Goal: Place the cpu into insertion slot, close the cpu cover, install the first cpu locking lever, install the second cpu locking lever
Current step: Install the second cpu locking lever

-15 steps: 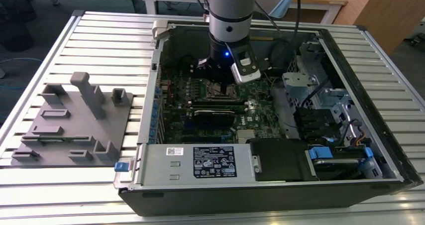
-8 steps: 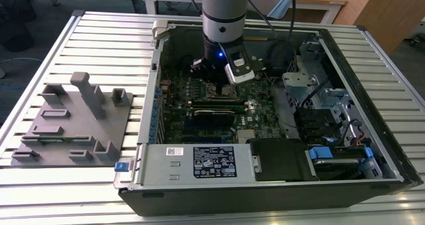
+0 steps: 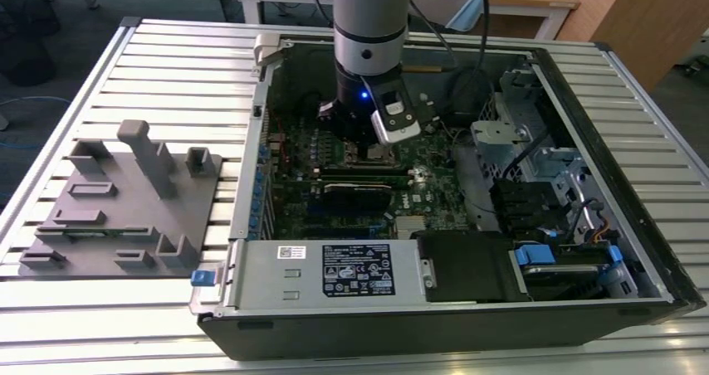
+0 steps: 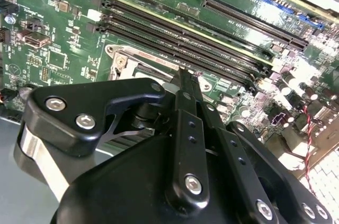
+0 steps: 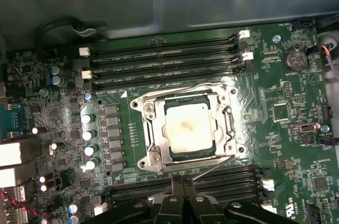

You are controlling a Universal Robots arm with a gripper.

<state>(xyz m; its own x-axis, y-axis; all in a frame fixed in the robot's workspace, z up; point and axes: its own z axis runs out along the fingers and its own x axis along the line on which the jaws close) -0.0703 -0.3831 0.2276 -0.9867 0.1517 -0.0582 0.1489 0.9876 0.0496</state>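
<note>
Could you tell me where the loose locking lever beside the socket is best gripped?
Probably its free end, from above: the locking lever is a thin rod slanting away from the cpu cover, with clearance only there.

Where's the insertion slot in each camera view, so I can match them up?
Exterior view: insertion slot mid-motherboard, beneath the arm.
First wrist view: between two banks of memory slots.
Second wrist view: just beyond the claw.
Shared landmark: the long black memory slots.
</note>
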